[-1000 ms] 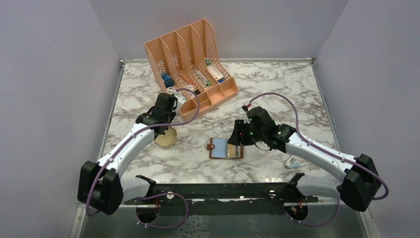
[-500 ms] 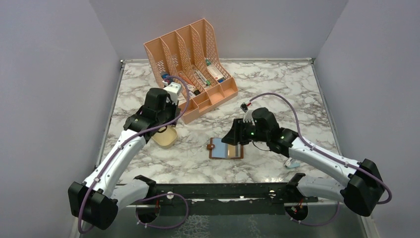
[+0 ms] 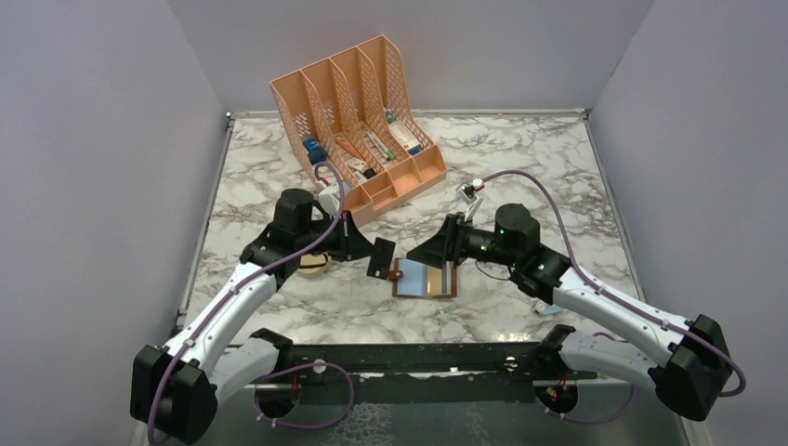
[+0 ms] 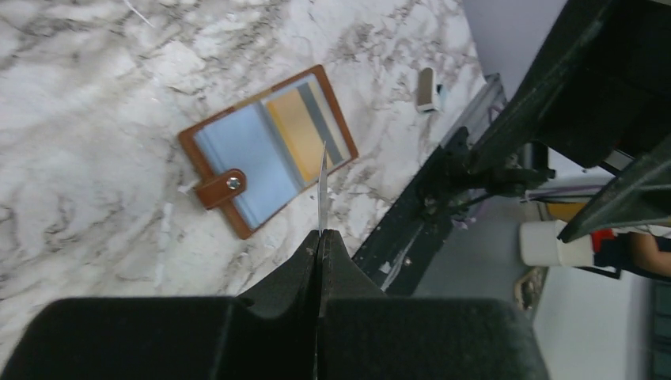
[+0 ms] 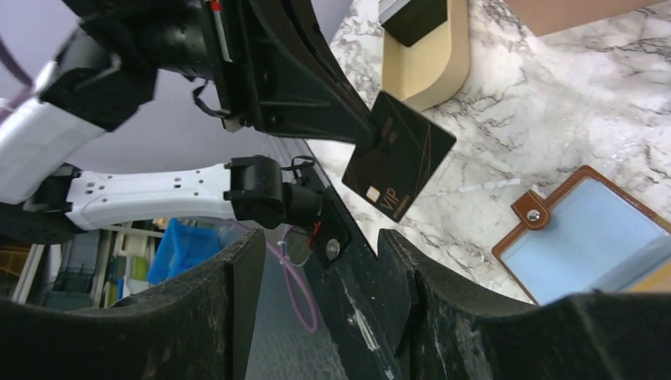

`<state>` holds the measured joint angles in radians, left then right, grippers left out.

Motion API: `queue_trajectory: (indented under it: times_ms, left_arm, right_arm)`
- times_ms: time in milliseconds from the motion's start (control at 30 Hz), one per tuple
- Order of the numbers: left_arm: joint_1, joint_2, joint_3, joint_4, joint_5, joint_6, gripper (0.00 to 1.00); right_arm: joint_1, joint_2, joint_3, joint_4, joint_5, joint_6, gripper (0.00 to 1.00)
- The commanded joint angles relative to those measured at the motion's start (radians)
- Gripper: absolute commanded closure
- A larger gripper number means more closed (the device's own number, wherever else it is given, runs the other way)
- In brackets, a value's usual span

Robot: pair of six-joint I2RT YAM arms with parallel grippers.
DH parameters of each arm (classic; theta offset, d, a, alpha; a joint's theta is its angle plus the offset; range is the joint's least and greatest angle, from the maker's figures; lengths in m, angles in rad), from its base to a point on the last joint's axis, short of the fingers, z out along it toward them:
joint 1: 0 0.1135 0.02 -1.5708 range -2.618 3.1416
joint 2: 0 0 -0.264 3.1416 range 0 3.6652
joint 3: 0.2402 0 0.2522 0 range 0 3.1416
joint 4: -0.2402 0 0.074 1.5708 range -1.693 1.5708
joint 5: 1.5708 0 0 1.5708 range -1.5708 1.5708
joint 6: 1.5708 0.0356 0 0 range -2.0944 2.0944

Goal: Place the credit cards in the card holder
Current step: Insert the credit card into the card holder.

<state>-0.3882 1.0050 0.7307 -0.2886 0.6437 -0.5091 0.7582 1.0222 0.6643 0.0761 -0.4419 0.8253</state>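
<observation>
Wallet [image 3: 425, 278] lies open near the table's [image 3: 520, 167] near edge, with a blue card [image 3: 412, 275] and a tan card [image 3: 435, 280] inside. Left claw [image 3: 364, 249] pinches a black card [image 3: 380, 259] just left of it. Right claw [image 3: 423, 253] hangs open at its far side.

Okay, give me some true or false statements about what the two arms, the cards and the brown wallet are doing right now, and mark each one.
1. The left gripper is shut on a black card. True.
2. The card holder lies folded shut. False: it lies open on the table, with a pale blue and a yellowish card showing inside.
3. The right gripper is open and holds nothing. True.
4. The black card is already tucked into the card holder. False: it is held in the air beside it, apart from it.
5. The peach organizer stands by the arm bases. False: it stands at the far side of the table.
</observation>
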Motion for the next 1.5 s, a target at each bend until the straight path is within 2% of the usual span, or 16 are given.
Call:
queue_trajectory:
  times_ms: [0, 67, 167, 233, 300, 633, 733, 833, 1033, 1133, 1167, 1233, 1300, 1367, 1467]
  left_arm:
    - [0.002, -0.071, -0.089, 0.254, 0.207, -0.202, 1.0]
    - [0.002, -0.082, -0.122, 0.304, 0.22, -0.258, 1.0]
    - [0.0, -0.101, -0.181, 0.413, 0.234, -0.338, 1.0]
    - [0.0, -0.108, -0.219, 0.488, 0.241, -0.41, 1.0]
    - [-0.006, -0.113, -0.25, 0.555, 0.251, -0.477, 1.0]
    - [-0.031, -0.124, -0.247, 0.565, 0.265, -0.491, 1.0]
    - [-0.034, -0.127, -0.248, 0.566, 0.275, -0.513, 1.0]
    - [-0.037, -0.135, -0.248, 0.565, 0.279, -0.524, 1.0]
    - [-0.039, -0.146, -0.247, 0.56, 0.286, -0.534, 1.0]
    - [-0.039, -0.149, -0.242, 0.56, 0.291, -0.528, 1.0]
    - [-0.038, -0.15, -0.243, 0.56, 0.29, -0.523, 1.0]
    - [-0.039, -0.147, -0.247, 0.56, 0.288, -0.52, 1.0]
    - [-0.039, -0.14, -0.253, 0.561, 0.286, -0.515, 1.0]
    - [-0.039, -0.135, -0.257, 0.552, 0.276, -0.511, 0.99]
    - [-0.039, -0.143, -0.242, 0.472, 0.214, -0.463, 0.73]
  right_arm:
    - [0.003, -0.023, -0.036, 0.101, -0.066, 0.039, 0.45]
    - [0.004, -0.016, -0.039, 0.102, -0.092, 0.038, 0.49]
    - [0.004, -0.012, -0.06, 0.134, -0.126, 0.034, 0.61]
    - [0.004, -0.011, -0.06, 0.139, -0.132, 0.035, 0.64]
    - [0.004, -0.01, -0.057, 0.16, -0.152, 0.034, 0.64]
    - [0.004, 0.07, -0.002, 0.115, -0.164, 0.008, 0.65]
    - [0.004, 0.053, 0.0, 0.061, -0.087, 0.026, 0.59]
    - [0.004, 0.029, -0.029, 0.103, -0.062, 0.054, 0.52]
    - [0.004, 0.063, -0.029, 0.161, -0.132, 0.086, 0.53]
    - [0.004, 0.067, -0.036, 0.185, -0.136, 0.098, 0.59]
    - [0.004, 0.064, -0.044, 0.208, -0.138, 0.107, 0.64]
    - [0.004, 0.062, -0.066, 0.253, -0.143, 0.119, 0.83]
    - [0.004, 0.057, -0.072, 0.27, -0.147, 0.118, 0.96]
    - [0.004, 0.055, -0.072, 0.262, -0.142, 0.104, 0.99]
    - [0.004, 0.046, -0.076, 0.216, -0.098, 0.081, 0.99]
